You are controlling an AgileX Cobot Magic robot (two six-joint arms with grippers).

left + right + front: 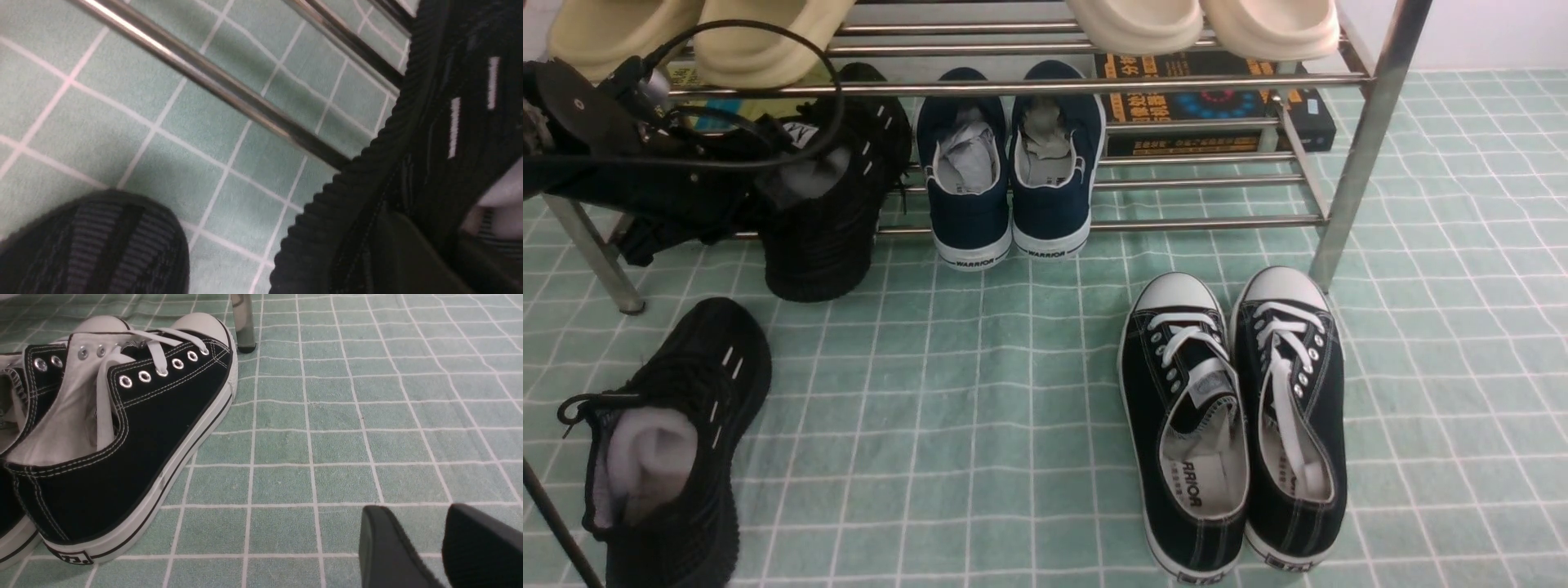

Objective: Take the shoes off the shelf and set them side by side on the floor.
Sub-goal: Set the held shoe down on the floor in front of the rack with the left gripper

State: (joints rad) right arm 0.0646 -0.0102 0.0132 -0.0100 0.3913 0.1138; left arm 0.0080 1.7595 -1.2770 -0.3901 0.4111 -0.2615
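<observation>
One black knit shoe (829,220) sits tipped at the left end of the shelf (1201,222), on the low row, with its heel poking out over the front edge. The left gripper (768,171) is right up against the shoe's open top. It is black on black, so I cannot tell if it is pinching the shoe (the close-up picture is blurry too). The other black shoe (678,425) lies on the floor (980,392) in front, partly cut off. The right gripper (435,543) hangs low over the floor with its two fingers apart
</observation>
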